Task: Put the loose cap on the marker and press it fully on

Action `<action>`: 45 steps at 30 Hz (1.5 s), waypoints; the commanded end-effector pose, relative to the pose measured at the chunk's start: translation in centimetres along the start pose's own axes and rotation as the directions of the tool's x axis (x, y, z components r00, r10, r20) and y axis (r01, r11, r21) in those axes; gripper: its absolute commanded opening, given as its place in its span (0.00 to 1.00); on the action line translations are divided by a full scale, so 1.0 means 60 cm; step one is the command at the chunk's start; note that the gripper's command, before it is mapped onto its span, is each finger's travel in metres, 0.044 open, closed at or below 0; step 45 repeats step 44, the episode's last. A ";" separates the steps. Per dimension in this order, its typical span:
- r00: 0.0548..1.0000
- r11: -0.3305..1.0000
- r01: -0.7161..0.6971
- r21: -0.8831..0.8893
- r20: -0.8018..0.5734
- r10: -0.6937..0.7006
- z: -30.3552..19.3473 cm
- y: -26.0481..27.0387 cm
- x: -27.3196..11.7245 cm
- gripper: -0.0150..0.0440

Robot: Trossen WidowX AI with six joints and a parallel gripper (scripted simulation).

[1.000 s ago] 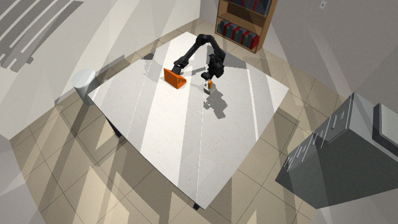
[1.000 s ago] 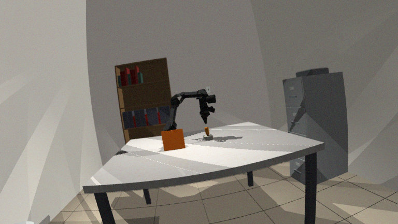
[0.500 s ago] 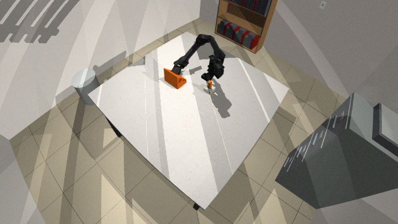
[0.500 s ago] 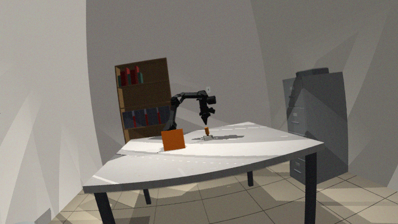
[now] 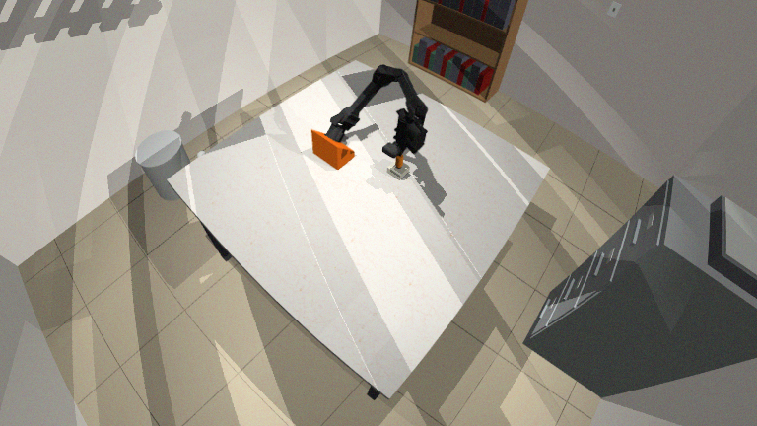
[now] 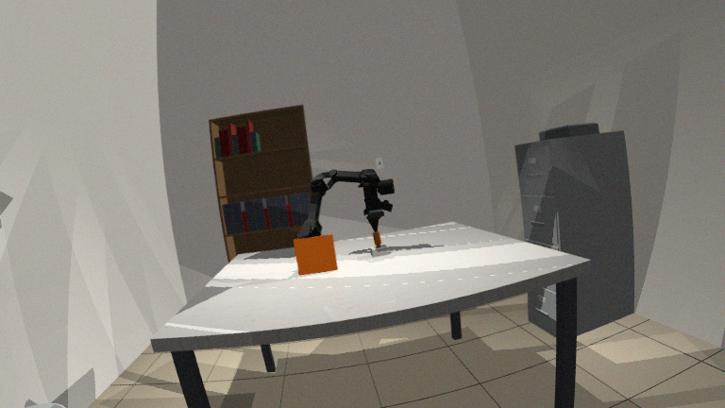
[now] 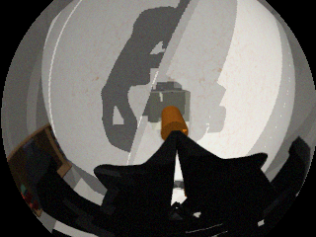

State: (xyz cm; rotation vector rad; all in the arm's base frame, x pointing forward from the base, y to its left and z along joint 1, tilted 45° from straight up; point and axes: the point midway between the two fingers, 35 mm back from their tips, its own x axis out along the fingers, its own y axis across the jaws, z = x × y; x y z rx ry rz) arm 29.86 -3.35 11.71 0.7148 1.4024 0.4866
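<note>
The orange cap (image 5: 398, 162) (image 6: 377, 239) (image 7: 173, 119) stands over the grey holder block (image 5: 396, 174) (image 6: 381, 251) (image 7: 182, 99), on the marker's place. The marker's body is hidden, and how far down the cap sits cannot be told. My gripper (image 5: 400, 154) (image 6: 376, 230) (image 7: 176, 134) is shut and empty, pointing down. Its closed fingertips are right at the top of the cap, apparently touching it. In the wrist view the fingertips overlap the cap's near end.
The table (image 5: 267, 198) (image 6: 331, 299) bears the holder block. An orange block (image 5: 329, 150) (image 6: 315, 255) stands by the arm's base, to the left of the holder in the top and exterior views. A bookcase (image 5: 451, 25) (image 6: 267, 174) stands behind the table.
</note>
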 end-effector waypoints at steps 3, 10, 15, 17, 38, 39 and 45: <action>1.000 1.000 -0.007 0.007 0.000 0.007 -0.002 0.001 0.017 0.25; 1.000 1.000 0.000 -0.001 0.006 0.000 0.002 0.000 0.012 0.25; 1.000 1.000 0.004 0.007 0.019 -0.004 0.004 0.000 -0.008 0.25; 0.998 0.999 0.015 0.032 0.053 -0.016 0.006 -0.001 -0.062 0.25; 0.995 0.997 0.027 0.067 0.097 -0.034 -0.003 0.000 -0.136 0.79; 0.995 0.997 0.027 0.067 0.097 -0.034 -0.003 0.000 -0.136 0.83; 0.995 0.997 0.027 0.067 0.097 -0.034 -0.003 0.000 -0.136 1.00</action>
